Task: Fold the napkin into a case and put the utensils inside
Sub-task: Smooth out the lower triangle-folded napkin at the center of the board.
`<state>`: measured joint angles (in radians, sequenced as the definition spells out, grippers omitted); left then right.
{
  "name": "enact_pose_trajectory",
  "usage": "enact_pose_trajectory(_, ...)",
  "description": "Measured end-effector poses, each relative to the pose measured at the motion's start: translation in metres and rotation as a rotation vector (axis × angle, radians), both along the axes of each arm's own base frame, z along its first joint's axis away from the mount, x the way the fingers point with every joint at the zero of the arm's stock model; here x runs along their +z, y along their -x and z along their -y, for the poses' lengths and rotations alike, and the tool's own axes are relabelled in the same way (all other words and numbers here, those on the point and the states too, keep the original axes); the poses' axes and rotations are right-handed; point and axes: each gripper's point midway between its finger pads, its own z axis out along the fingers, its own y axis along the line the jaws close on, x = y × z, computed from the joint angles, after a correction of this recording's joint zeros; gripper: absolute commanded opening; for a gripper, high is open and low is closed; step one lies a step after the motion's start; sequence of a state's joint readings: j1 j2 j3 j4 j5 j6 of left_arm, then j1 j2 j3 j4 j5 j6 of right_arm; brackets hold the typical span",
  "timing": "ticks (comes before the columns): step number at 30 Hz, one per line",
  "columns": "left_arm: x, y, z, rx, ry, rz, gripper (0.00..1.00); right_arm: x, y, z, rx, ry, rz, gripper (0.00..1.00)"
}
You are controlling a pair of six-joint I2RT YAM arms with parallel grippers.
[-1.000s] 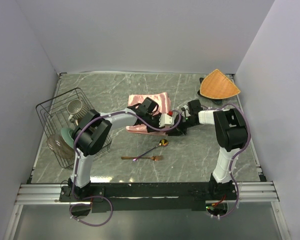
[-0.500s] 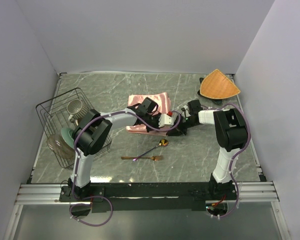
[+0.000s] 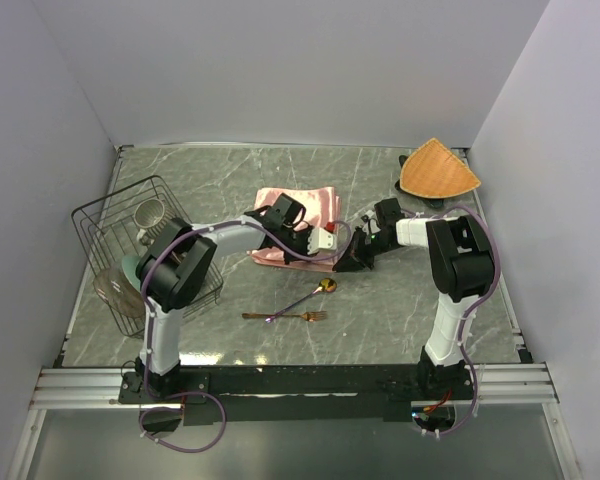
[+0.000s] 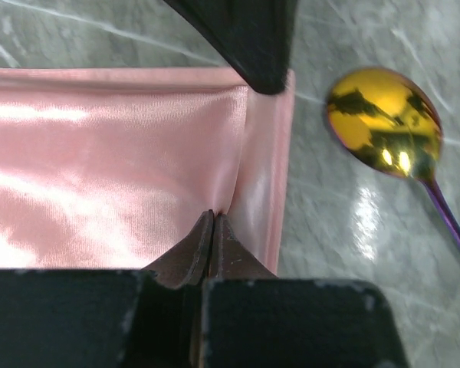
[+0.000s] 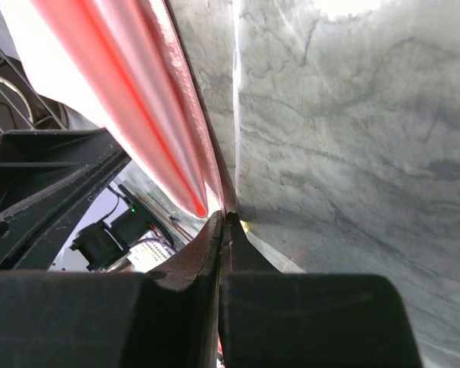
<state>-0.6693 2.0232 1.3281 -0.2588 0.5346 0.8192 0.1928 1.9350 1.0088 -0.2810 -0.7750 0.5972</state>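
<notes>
The salmon-pink napkin (image 3: 302, 206) lies folded into a layered rectangle at mid-table. My left gripper (image 3: 322, 254) reaches over it from the left. In the left wrist view its jaws (image 4: 212, 216) are shut, pinching a fold of the napkin (image 4: 100, 161) close to the cloth's right edge. My right gripper (image 3: 343, 262) comes in from the right, and its jaws (image 5: 226, 216) are shut on the napkin's thin edge (image 5: 130, 84). The gold spoon (image 3: 316, 291) lies just in front of the napkin, its bowl (image 4: 383, 123) beside the cloth. The gold fork (image 3: 288, 316) lies flat nearer the arm bases.
A black wire rack (image 3: 108, 215) holding crockery stands at the left. An orange-tan fan-shaped mat (image 3: 438, 170) sits at the back right corner. Grey walls close in the marble table (image 3: 400, 310) on three sides.
Both grippers have closed down onto the napkin at its near right corner. The left wrist has shifted slightly left. Spoon and fork have not moved.
</notes>
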Motion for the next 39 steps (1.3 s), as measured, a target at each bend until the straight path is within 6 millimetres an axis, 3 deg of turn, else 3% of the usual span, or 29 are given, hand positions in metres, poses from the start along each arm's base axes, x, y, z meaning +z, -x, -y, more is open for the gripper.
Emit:
enact_pose_trajectory(19,0.0,0.016,-0.004,-0.04,0.001,-0.047,0.01,0.0,-0.001,0.0,0.004,0.002,-0.005,0.0)
enact_pose_trajectory(21,-0.001,0.017,-0.004,-0.036,0.0,-0.055,0.01,0.0,0.0,0.0,0.004,0.002,-0.005,0.05)
enact_pose_trajectory(22,-0.001,0.017,-0.004,-0.031,0.0,-0.06,0.01,0.0,0.0,0.0,0.004,0.001,-0.005,0.13)
enact_pose_trajectory(26,-0.001,0.019,-0.004,-0.031,0.0,-0.07,0.01,0.001,-0.001,-0.001,0.01,0.001,-0.001,0.23)
enact_pose_trajectory(29,-0.001,0.02,-0.005,-0.032,0.0,-0.072,0.13,0.003,-0.003,0.0,0.02,0.008,0.006,0.37)
enact_pose_trajectory(31,-0.001,0.02,-0.005,-0.032,-0.002,-0.075,0.29,0.005,-0.004,0.001,0.03,0.009,0.009,0.44)
enact_pose_trajectory(34,0.0,0.023,-0.005,-0.027,-0.004,-0.093,0.43,0.01,-0.008,0.007,0.044,0.023,0.025,0.51)
enact_pose_trajectory(39,0.009,0.028,-0.005,0.013,0.004,-0.151,0.49,0.017,-0.021,0.024,0.066,0.078,0.074,0.52)
